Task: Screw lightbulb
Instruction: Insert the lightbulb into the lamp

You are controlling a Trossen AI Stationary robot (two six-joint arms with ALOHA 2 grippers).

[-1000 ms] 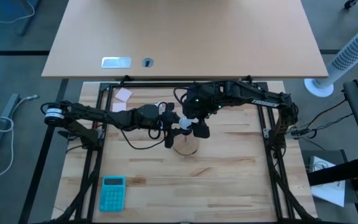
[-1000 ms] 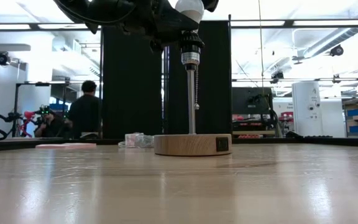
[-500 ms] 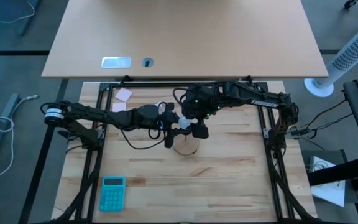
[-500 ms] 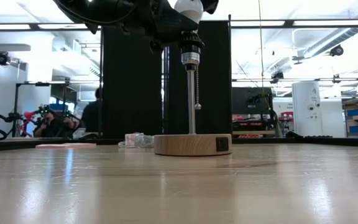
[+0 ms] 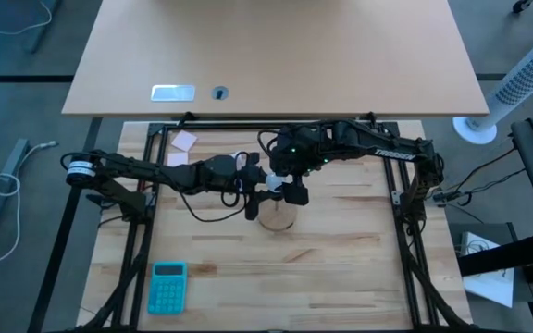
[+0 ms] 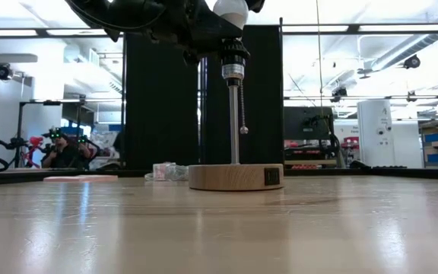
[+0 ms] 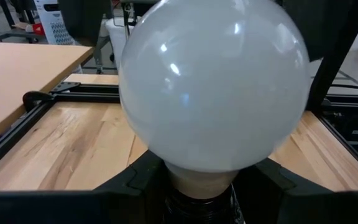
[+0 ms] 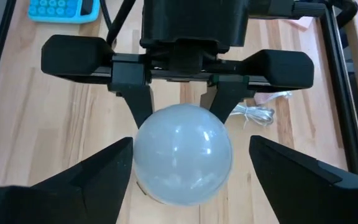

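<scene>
Right gripper (image 8: 182, 163) spread wide around lightbulb (image 8: 182, 163), gripping nothing; left gripper (image 8: 180, 102) clamped on socket (image 6: 233, 55) below. Close squarely, then twist gently.

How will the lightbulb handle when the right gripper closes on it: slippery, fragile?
The lightbulb looks smooth, round and glossy, so a grip may slip. Probably thin glass, light and fragile: squeeze gently. The right gripper stands open around it; the left gripper clamps the socket beneath, which should steady it.

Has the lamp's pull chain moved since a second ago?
Yes. In the low view the chain's ball now hangs slightly farther right of the fixed lamp post.
</scene>
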